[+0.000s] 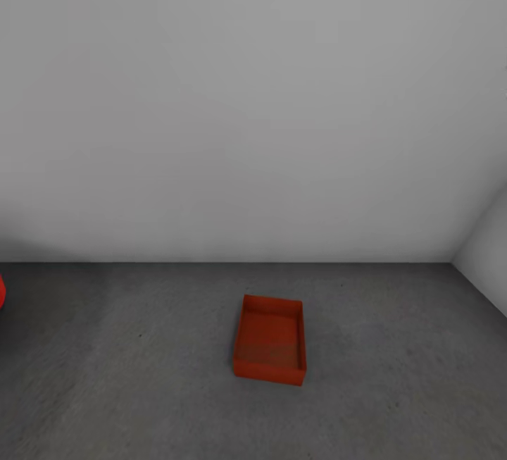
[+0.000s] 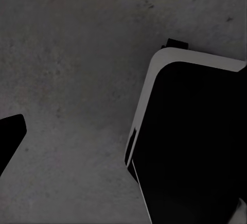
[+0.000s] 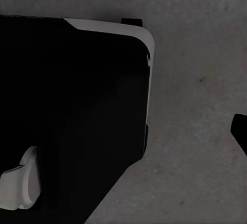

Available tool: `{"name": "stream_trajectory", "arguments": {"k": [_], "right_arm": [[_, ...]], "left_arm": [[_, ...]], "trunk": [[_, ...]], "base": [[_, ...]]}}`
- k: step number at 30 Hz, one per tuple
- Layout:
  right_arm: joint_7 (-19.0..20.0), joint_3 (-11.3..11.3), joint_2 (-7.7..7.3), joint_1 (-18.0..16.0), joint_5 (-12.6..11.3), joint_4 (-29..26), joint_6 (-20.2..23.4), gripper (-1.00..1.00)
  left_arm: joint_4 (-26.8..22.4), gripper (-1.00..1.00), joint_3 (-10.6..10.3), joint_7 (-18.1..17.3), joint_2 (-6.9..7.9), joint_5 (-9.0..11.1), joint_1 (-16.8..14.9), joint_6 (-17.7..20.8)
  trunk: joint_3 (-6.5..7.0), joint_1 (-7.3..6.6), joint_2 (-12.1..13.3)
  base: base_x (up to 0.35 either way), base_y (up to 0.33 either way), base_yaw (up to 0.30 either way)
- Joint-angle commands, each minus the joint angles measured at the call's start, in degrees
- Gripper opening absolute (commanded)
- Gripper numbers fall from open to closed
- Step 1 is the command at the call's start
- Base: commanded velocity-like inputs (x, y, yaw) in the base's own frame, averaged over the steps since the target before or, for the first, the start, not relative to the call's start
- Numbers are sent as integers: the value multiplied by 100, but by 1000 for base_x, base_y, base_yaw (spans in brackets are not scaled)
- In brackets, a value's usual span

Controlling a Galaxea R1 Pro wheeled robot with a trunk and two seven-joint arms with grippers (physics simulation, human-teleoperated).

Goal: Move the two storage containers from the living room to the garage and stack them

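One red-orange storage container (image 1: 270, 339), open-topped and empty, sits upright on the dark grey concrete floor (image 1: 141, 389) of the garage, a little short of the white back wall (image 1: 232, 108). A small red sliver (image 1: 1, 291) pokes in at the head view's left edge; I cannot tell what it is. In the left wrist view a dark fingertip (image 2: 10, 136) hangs above bare concrete. The right wrist view likewise has a dark fingertip (image 3: 240, 131) over the floor. Nothing is seen between the fingers of either gripper.
A second white wall (image 1: 489, 263) meets the back wall at the right, forming a corner. The robot's own black, white-edged base (image 2: 190, 141) (image 3: 72, 116) lies below both wrist cameras. Open concrete surrounds the container.
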Motion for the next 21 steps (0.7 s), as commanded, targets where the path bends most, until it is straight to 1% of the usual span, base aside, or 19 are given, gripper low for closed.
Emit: {"name": "stream_trajectory", "arguments": {"k": [1,21], "right_arm": [[12,48,2,-8,-57,19,-35,100],[-12,46,11,-8,-55,21,-35,100]], "left_arm": [[3,100,7,4,-1,33,-4,-22],[7,100,5,3,-1,33,-4,-21]], "trunk": [[-1,3,-10],[182,3,-10]], "base": [[0,0,0],[0,0,0]]}}
